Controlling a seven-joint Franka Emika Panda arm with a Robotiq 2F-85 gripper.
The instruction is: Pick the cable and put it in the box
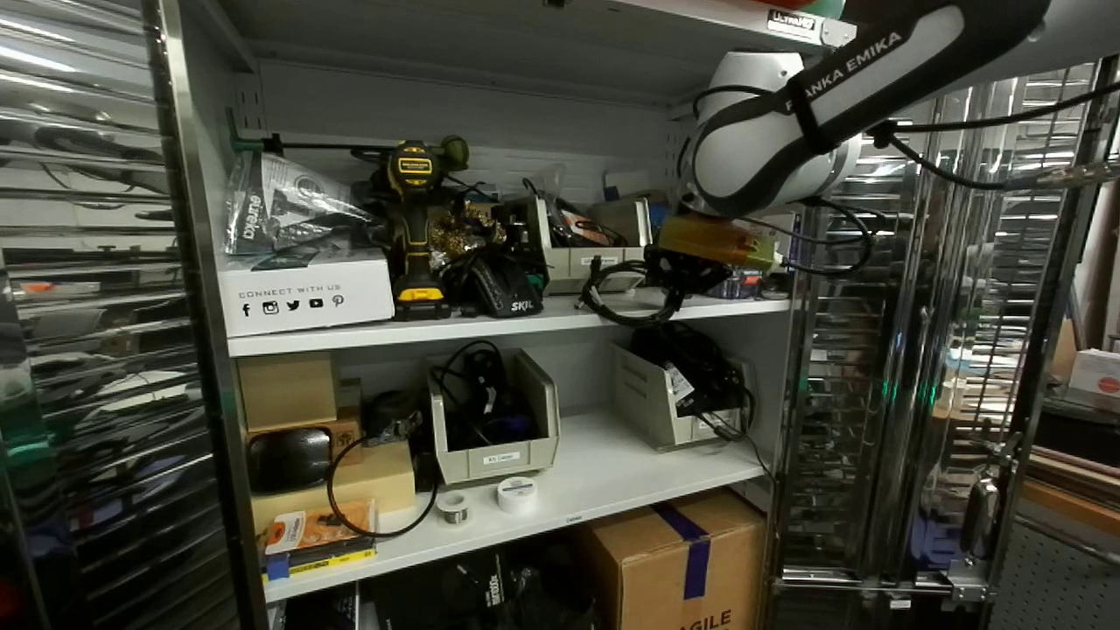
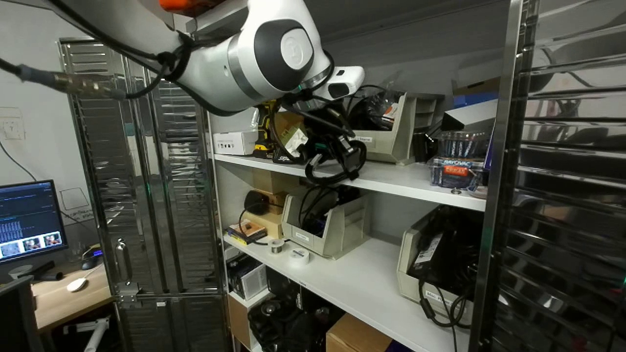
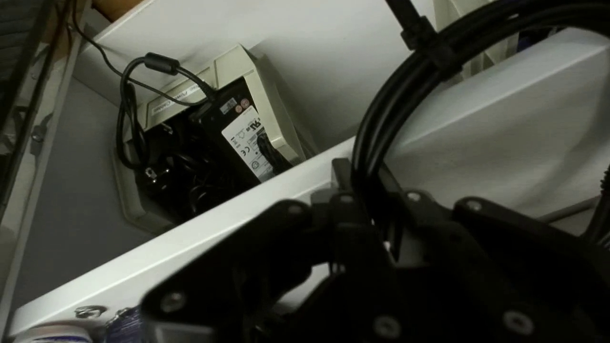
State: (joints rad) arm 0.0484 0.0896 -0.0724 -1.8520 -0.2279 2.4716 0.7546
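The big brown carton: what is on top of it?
Blue tape crosses the visible top of the carton. The white shelf above hides the rest; what lies there cannot be seen.

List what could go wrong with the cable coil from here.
The cable coil may snag on the upper shelf edge if lowered: it overlaps that edge in both exterior views.
The tool pinches only one side of the coil, so it might swing or slip.
The bins look crowded; it could catch there.
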